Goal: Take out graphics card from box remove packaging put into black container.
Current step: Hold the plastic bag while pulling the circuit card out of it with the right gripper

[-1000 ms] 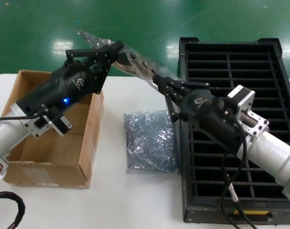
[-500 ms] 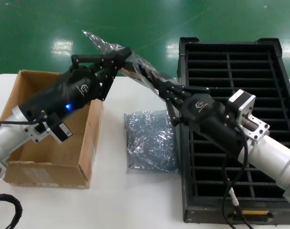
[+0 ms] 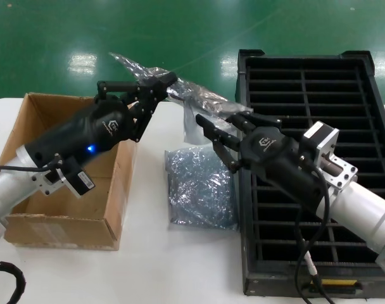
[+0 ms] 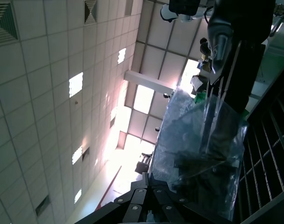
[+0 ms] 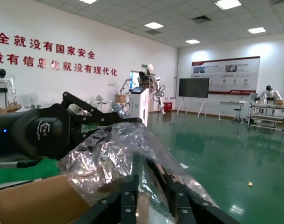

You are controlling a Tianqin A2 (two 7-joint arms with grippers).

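Two grippers were at work on one bag above the tabletop [image 3: 148,253]. I had the left gripper [image 3: 156,85] clamped on the far end of the packaging [image 3: 199,95], holding it in the air between the box [image 3: 110,190] and the black container [image 3: 370,126]. The right gripper [image 3: 219,134] sat just beside the container's near-left wall, its fingers slightly open around the hanging lower end of the bag.

Against the pictures of half a second and one second before, the right gripper had come down and back from the bag, and its fingers, then set close along the plastic, now stood apart. The left gripper had sunk slightly and moved away from the box. I judged this as a release or re-grip in the stripping step; the card was not yet free.

A second crumpled bag [image 3: 199,187] lay on the tabletop, touching the container's left wall.

Hard to confirm: the graphics card [image 4: 202,163] showed only as a dark mass inside the plastic in the left wrist view; its bracket and ports could not be made out. In the right wrist view the packaging [image 5: 114,158] draped over the right gripper's fingers [image 5: 128,200] and hid what lay between them. The box floor was partly covered by the left arm.
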